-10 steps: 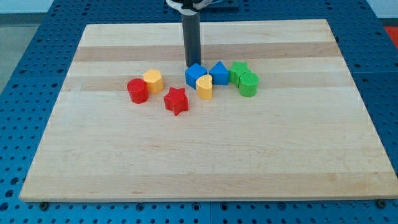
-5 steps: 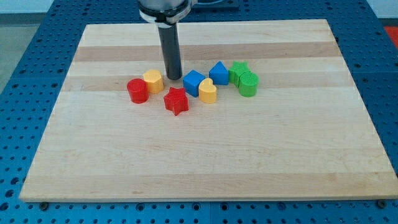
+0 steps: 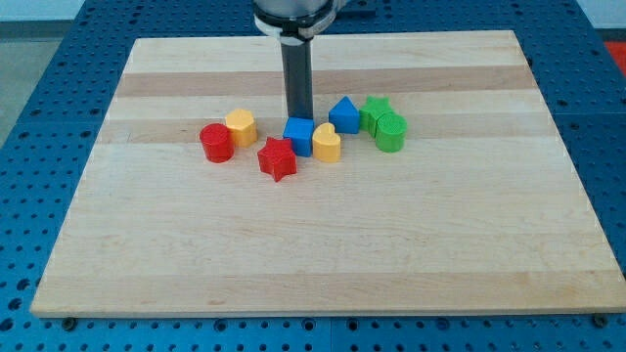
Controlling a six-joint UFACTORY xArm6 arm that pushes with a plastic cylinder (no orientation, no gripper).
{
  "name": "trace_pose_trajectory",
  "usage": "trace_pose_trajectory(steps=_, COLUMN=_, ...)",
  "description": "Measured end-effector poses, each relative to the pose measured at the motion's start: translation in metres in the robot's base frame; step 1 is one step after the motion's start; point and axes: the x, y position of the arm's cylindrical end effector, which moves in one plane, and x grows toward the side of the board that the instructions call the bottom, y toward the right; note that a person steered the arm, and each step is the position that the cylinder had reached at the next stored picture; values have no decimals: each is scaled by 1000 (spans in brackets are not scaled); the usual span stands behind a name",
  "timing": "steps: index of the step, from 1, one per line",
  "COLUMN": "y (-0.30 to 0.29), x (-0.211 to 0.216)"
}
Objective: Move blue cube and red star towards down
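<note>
The blue cube sits near the middle of the wooden board, touching the red star, which lies just below it to the view's left. My tip stands right at the cube's top edge, touching or nearly touching it. The rod rises from there to the view's top.
A yellow block sits against the cube's right side. A blue triangular block, a green star and a green cylinder lie further right. A yellow block and a red cylinder lie to the left.
My tip swung left of the blue cube, then came back right to its top edge. The cube has shifted down and left, closing on the red star.
</note>
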Motion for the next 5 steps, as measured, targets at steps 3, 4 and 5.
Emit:
trace_pose_trajectory(steps=3, y=-7, x=74)
trace_pose_trajectory(steps=4, y=-6, x=85)
trace_pose_trajectory(steps=5, y=-2, x=80)
